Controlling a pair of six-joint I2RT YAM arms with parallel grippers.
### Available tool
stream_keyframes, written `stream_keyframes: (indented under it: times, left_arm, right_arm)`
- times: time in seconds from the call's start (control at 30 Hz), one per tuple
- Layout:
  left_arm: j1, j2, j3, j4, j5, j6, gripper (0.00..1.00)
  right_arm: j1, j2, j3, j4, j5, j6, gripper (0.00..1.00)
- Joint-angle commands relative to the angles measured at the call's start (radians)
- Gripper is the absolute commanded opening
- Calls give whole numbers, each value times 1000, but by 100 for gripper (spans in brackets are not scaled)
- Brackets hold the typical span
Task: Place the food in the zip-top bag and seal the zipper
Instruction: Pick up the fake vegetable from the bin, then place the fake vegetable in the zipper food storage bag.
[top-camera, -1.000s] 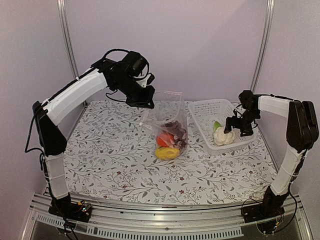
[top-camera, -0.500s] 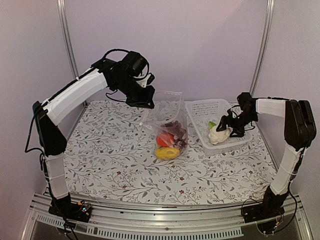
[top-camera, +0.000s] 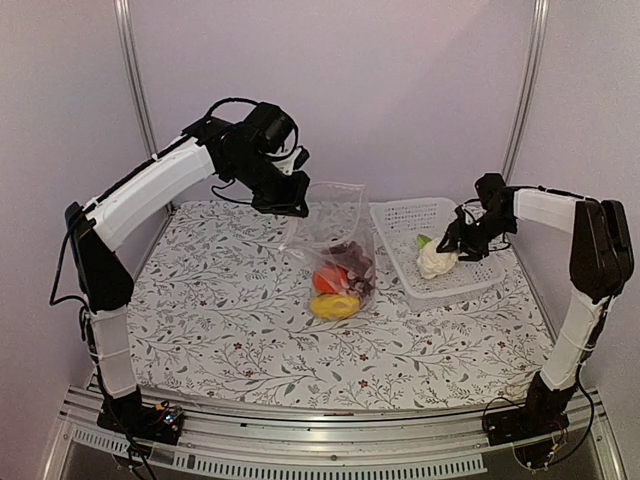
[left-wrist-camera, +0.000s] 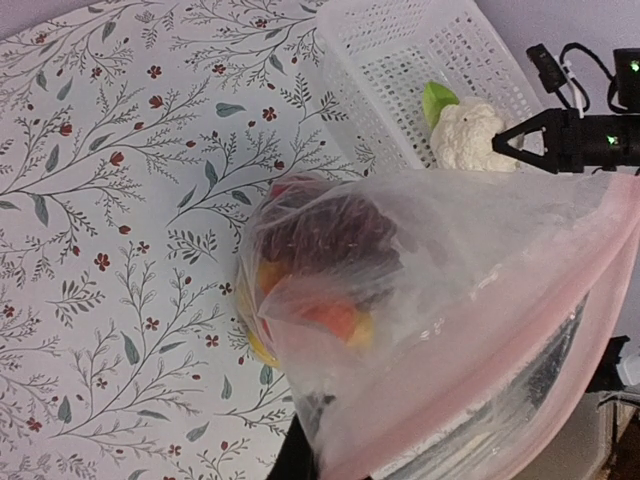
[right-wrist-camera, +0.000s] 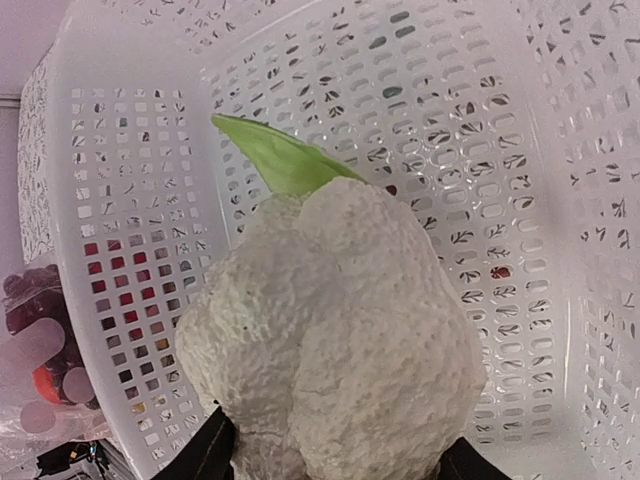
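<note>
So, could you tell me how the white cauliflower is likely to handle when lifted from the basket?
Probably stiff: the cauliflower looks undented in the right pincer. Its pebbly surface should resist slipping. Being rounded, it might roll if dropped.

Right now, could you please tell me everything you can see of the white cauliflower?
The white cauliflower is a bumpy, matte, off-white toy head with one pointed green leaf sticking out at its far side. It looks like moulded plastic or foam and shows no damage. It is inside the white perforated basket, around the middle. The right end effector has a dark finger against each flank of it. Whether it rests on the basket floor or is lifted off cannot be told.
</note>
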Motion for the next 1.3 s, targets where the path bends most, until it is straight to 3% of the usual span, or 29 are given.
stream_keyframes:
  times: [0.0, 0.23, 0.47, 0.83, 1.27]
  left_arm:
    - [13, -32, -12, 6, 4, 6, 0]
    - [12, -37, -11, 31, 37, -15, 0]
    - [-3, -34, -11, 66, 81, -47, 0]
    - [-20, -14, -4, 151, 176, -114, 0]
    - [-30, -15, -10, 159, 185, -133, 0]
  right_arm:
    - [38, -101, 126, -74, 34, -3, 42]
    - [120, -172, 346, -190, 67, 1, 43]
    - [191, -270, 474, -200, 21, 80, 44]
    - [342, -339, 513, -135, -102, 184, 45]
    - [511, -255, 508, -106, -54, 225, 45]
